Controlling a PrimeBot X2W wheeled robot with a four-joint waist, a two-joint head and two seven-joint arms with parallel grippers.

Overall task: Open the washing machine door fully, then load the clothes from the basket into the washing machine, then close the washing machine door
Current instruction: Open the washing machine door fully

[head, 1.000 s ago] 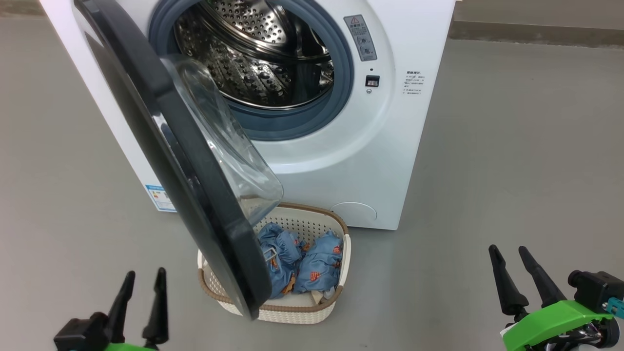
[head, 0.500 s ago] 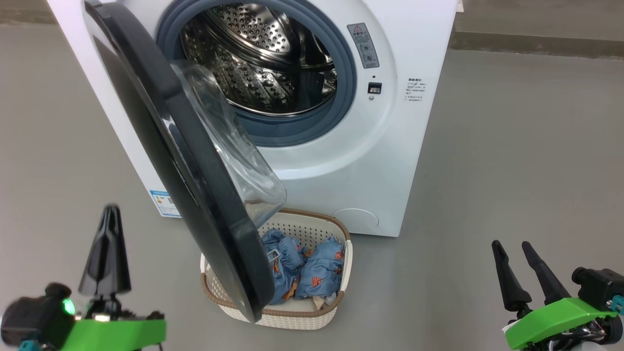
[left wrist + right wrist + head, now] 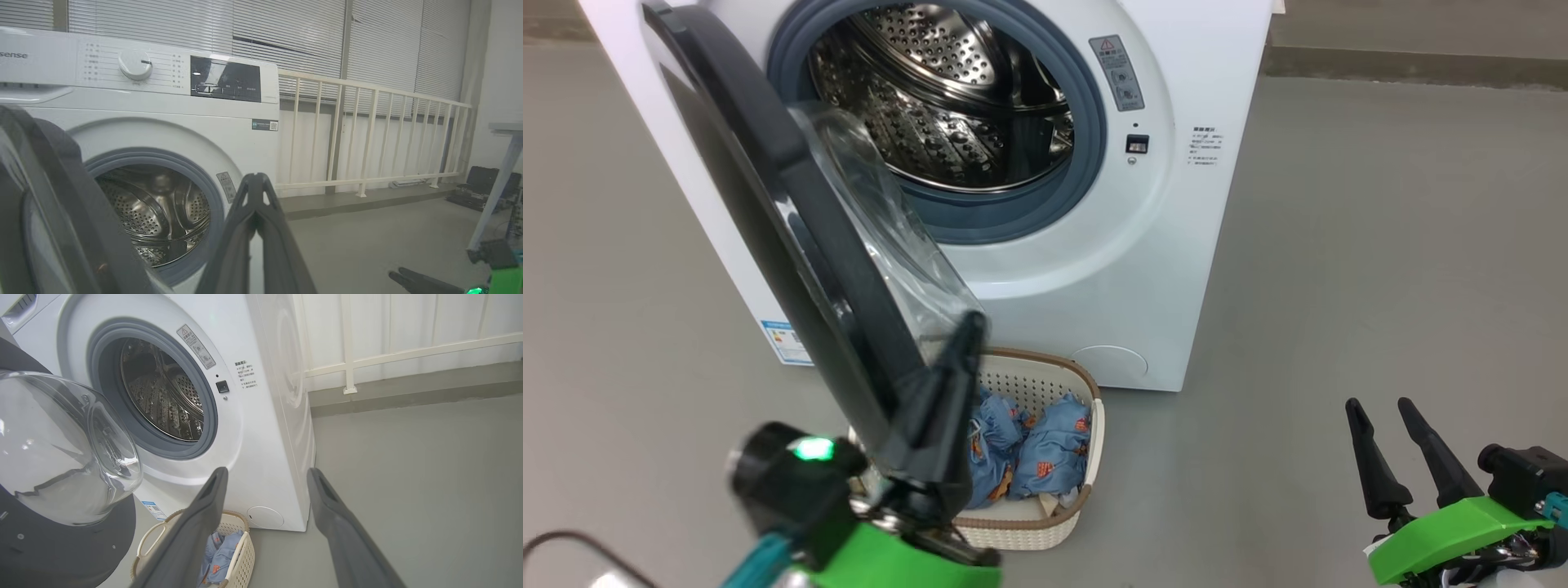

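Left claw (image 3: 970, 327), pinched shut at lower centre, should nudge the washing machine door (image 3: 768, 204) wider, gently. Right claw (image 3: 1379, 404) gapes, idle.

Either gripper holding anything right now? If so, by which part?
Nothing is held. The left gripper is shut on air beside the washing machine door, with nothing between its fingers. The right gripper is open and empty.
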